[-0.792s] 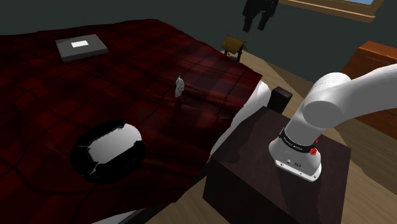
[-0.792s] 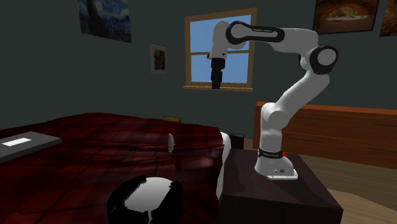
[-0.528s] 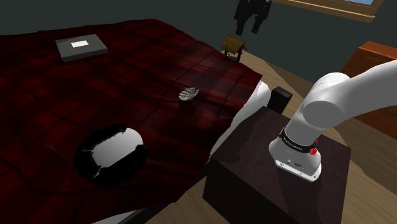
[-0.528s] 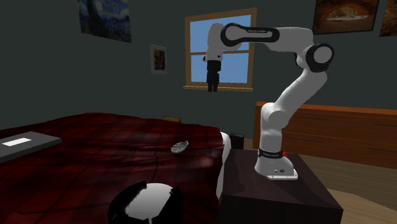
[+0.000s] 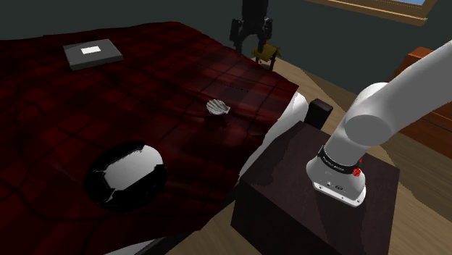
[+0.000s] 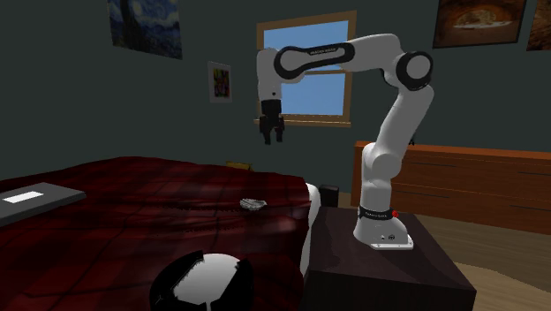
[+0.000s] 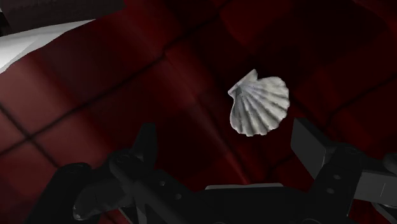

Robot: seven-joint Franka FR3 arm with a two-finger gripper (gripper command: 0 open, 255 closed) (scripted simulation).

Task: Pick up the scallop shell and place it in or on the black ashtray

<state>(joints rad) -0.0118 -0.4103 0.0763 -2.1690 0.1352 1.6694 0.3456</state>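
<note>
A pale grey ribbed scallop shell (image 5: pixel 217 107) (image 6: pixel 252 204) lies flat on the dark red plaid bedspread (image 5: pixel 109 109), near the bed's edge by the stand. The glossy black ashtray (image 5: pixel 124 174) (image 6: pixel 201 281) sits nearer the camera on the same bedspread, well apart from the shell. My gripper (image 5: pixel 250 38) (image 6: pixel 270 135) hangs high above the bed, over and slightly beyond the shell, pointing down. In the wrist view the shell (image 7: pixel 259 104) lies far below, closer to one of the fingers (image 7: pixel 312 145), and the gripper (image 7: pixel 229 147) is open with nothing in it.
A flat grey box (image 5: pixel 92 53) rests on the far part of the bed. A small wooden stool (image 5: pixel 266 52) stands beyond the bed's corner. The dark stand (image 5: pixel 319 203) is beside the bed, and a wooden dresser (image 6: pixel 459 181) lines the wall to the right of the window (image 6: pixel 305 75).
The shell tipped from standing on edge to lying flat, and the ashtray settled. The arm swung from the window side toward the bed and came lower, above the shell.
</note>
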